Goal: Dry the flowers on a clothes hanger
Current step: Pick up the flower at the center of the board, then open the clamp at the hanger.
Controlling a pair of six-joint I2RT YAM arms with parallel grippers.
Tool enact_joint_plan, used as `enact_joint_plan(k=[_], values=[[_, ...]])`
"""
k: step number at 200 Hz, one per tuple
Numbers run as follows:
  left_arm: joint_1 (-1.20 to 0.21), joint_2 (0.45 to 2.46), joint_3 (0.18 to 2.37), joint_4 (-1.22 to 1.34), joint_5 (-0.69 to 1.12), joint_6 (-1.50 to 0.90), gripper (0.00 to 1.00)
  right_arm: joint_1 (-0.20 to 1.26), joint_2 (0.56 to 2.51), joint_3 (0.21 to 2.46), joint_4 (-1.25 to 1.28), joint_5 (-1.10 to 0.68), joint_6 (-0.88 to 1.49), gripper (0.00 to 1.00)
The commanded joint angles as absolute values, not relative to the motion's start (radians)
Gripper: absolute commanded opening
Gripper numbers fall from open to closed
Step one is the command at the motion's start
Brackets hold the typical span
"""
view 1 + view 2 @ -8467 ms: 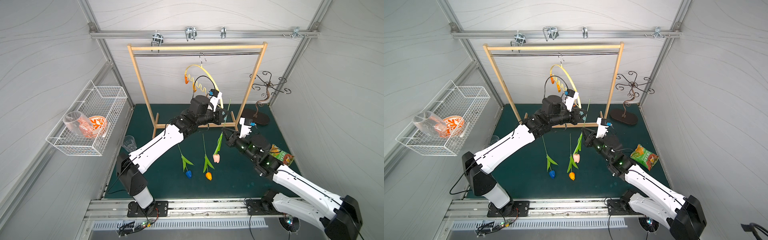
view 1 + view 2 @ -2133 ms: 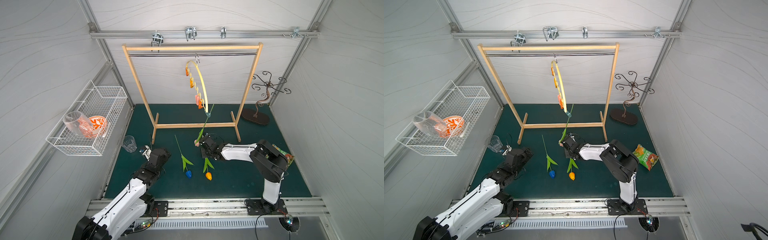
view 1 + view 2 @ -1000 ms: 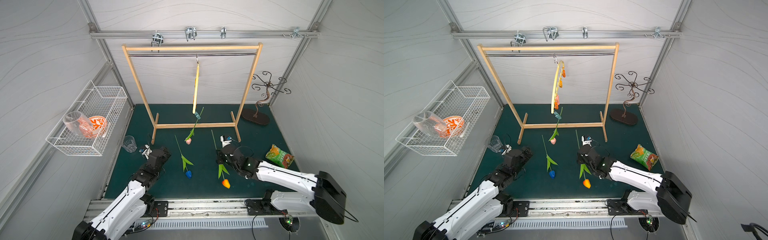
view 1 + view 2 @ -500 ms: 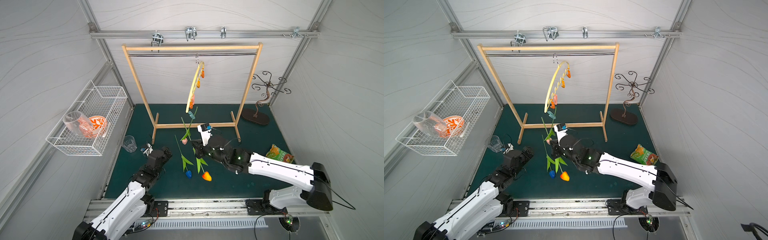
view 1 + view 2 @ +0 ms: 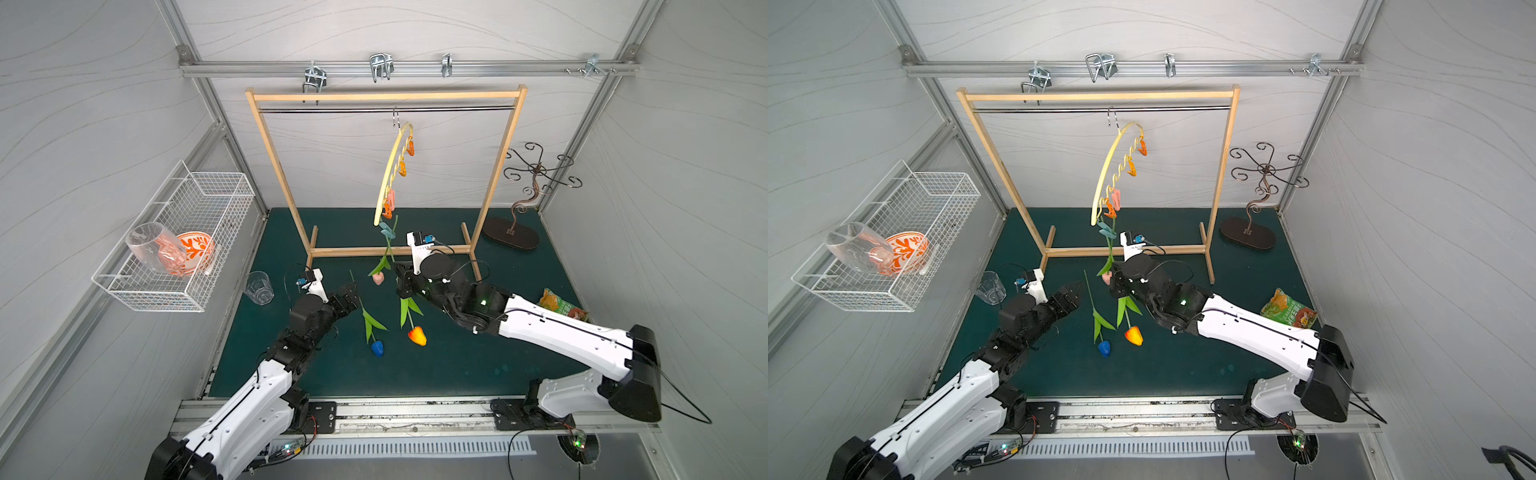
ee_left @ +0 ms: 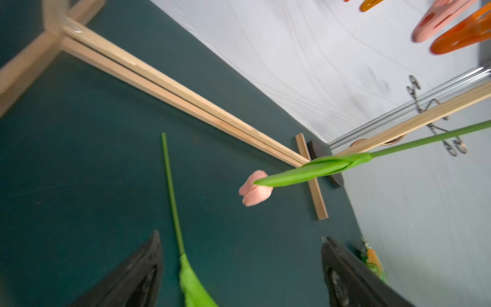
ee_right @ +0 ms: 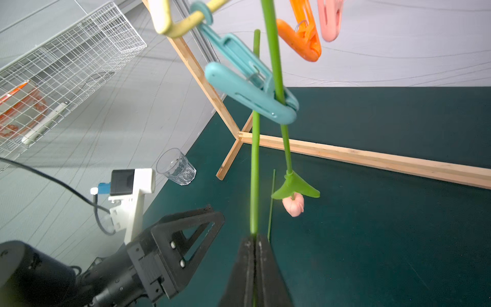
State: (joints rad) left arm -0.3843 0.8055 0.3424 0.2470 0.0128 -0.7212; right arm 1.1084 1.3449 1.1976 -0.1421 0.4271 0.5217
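Nearest you, the artificial blue tulip on its long thin green stem lies flat on the dark green mat, head toward the near edge, stem pointing to the far side. Just right of it the artificial orange tulip hangs head down; whether the head touches the mat you cannot tell. Your left gripper hovers over the blue tulip's stem with its black fingers spread wide, grasping nothing. Your right gripper is clenched on the orange tulip's stem above the leaves, and the stem rises from the pinch. Level with the grippers, a clear glass tumbler stands on the mat at the left wall and a green snack bag lies at the right. Slightly farther, the artificial pale pink tulip hangs head down above the mat, its stem pinched in the teal plastic clothespin clip. The orange tulip's upper stem passes just beside that clip; contact cannot be told. The clip hangs from the low end of the pale yellow arched plastic hanger, which tilts from its metal hook on the rail of the wooden garment rack, orange and pink clips along its wavy bar. At the far right stands a dark curly metal hook stand; a white wire basket is on the left wall.
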Motion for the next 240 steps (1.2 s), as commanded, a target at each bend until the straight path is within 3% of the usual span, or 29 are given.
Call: enact_joint_plan(k=[1, 22, 77, 150, 205, 240], values=[[-0.385, 0.869, 0.442, 0.486, 0.152, -0.668, 0.89, 1.095, 1.273, 1.173, -0.172, 0.459, 0.484, 0.00], [-0.389, 0.946, 0.514, 0.536, 0.226, -0.649, 0.79, 1.089, 1.226, 1.140, -0.189, 0.460, 0.467, 0.00], [-0.474, 1.097, 0.728, 0.562, 0.301, -0.526, 0.70, 1.075, 1.112, 1.038, -0.155, 0.466, 0.395, 0.00], [-0.537, 1.365, 0.953, 0.657, 0.342, -0.548, 0.69, 0.967, 1.032, 0.902, -0.080, 0.486, 0.326, 0.00], [-0.552, 1.477, 1.154, 0.550, 0.364, -0.487, 0.70, 0.758, 1.111, 0.954, -0.073, 0.341, 0.347, 0.00], [-0.555, 1.552, 1.299, 0.397, 0.395, -0.403, 0.71, 0.715, 1.169, 1.031, -0.120, 0.318, 0.336, 0.00]])
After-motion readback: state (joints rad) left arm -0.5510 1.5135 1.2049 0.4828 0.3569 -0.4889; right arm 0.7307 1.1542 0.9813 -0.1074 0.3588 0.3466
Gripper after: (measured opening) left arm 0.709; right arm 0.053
